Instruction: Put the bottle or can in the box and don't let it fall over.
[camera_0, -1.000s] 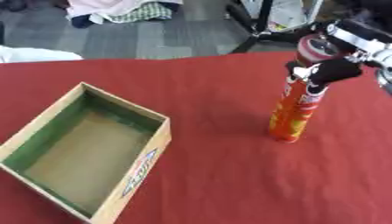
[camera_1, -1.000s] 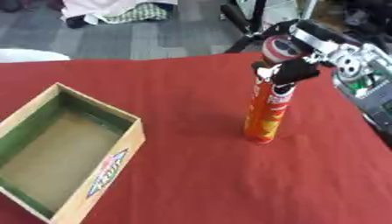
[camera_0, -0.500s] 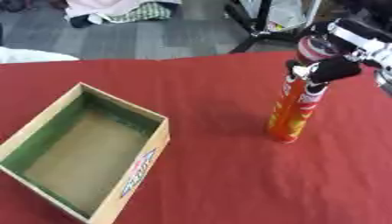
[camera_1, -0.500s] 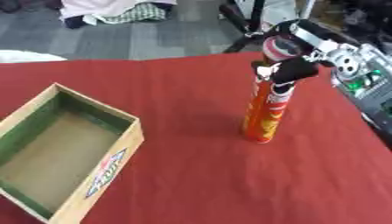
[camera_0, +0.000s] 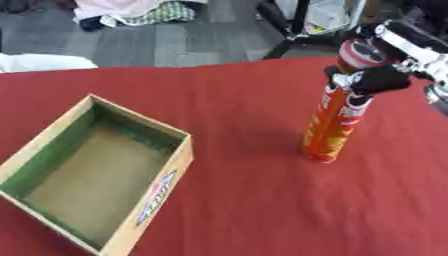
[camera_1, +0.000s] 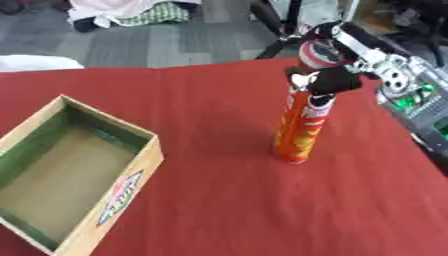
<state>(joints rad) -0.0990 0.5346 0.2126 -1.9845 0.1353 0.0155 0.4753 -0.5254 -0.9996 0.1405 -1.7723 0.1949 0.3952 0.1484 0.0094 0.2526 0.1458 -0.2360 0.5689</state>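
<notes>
Against the views from a second ago, little differs: the can (camera_1: 297, 127) stands on the same patch of cloth (camera_0: 245, 210), the box (camera_0: 96, 172) lies where it lay, and the right hand (camera_1: 325, 80) stays closed on the can's top. The slight shift of the whole picture is the camera's, not the things'.

Going left to right: one box, an open wooden tray with a green-painted inner wall and a bare brown floor, sits at about 8 o'clock on the red cloth, turned askew so one corner points toward 12. A printed label shows on its outer side wall nearest the middle of the table. Nothing lies inside it.

To its right, well apart from the box, at about 2 o'clock on the cloth, stands one can: a tall, slim orange-red tube with yellow print, upright on its base, leaning only a little with the camera's tilt. Its shadow falls on the cloth toward the box.

One hand shows, the right one, coming in from the upper right corner. Its black fingers (camera_0: 376, 80) are curled round the upper end of the can, just below the rounded cap, with silver parts of the wrist behind. The left hand shows in neither view.

So: one box, empty; one can, outside it; one hand, gripping the can.
</notes>
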